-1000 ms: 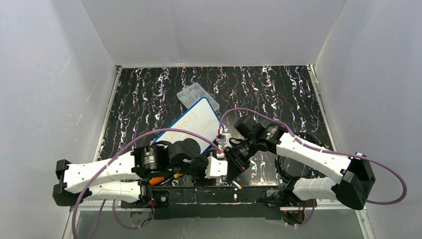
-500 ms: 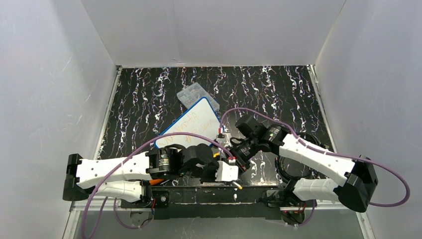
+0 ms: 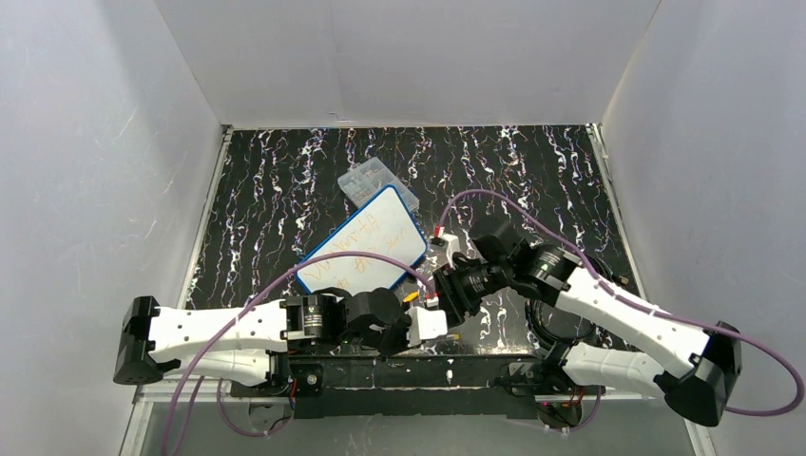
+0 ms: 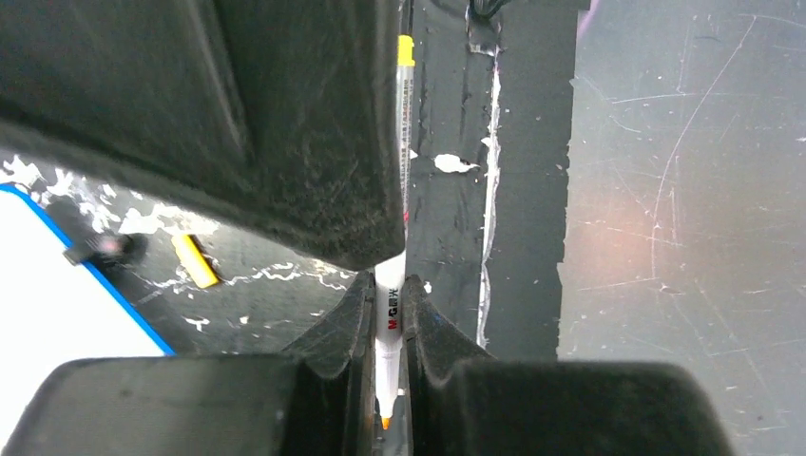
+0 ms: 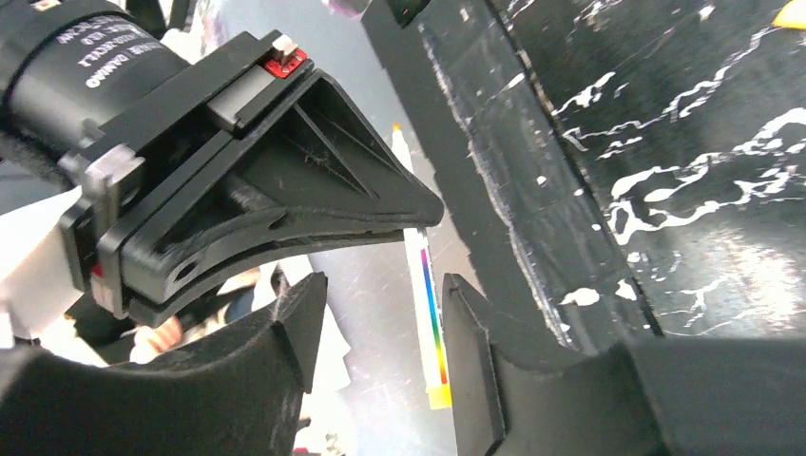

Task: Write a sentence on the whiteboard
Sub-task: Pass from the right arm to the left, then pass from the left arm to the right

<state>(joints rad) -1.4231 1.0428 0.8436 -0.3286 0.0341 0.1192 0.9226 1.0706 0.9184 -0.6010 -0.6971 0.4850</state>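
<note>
The whiteboard (image 3: pixel 366 239) lies slanted mid-table, blue-rimmed, with the orange sentence (image 3: pixel 354 249) in thin slanted lines on it; one corner (image 4: pixel 47 313) shows in the left wrist view. My left gripper (image 3: pixel 433 324) (image 4: pixel 385 290) is shut on a white marker (image 4: pixel 389 313) with an orange tip and yellow tail, near the table's front edge. My right gripper (image 3: pixel 447 296) (image 5: pixel 380 294) is open around the marker's tail (image 5: pixel 430 313), its right finger close beside the barrel and its left finger well apart. The left gripper's fingers (image 5: pixel 314 185) sit a little lower.
A clear compartment box (image 3: pixel 375 179) sits behind the whiteboard. A small yellow cap (image 4: pixel 195 260) lies on the black marbled table beside the whiteboard. A coil of black cable (image 3: pixel 561 328) lies under the right arm. White walls enclose the table.
The left gripper has come down and shut on the marker. The right gripper, shut on it before, has opened and shifted slightly back.
</note>
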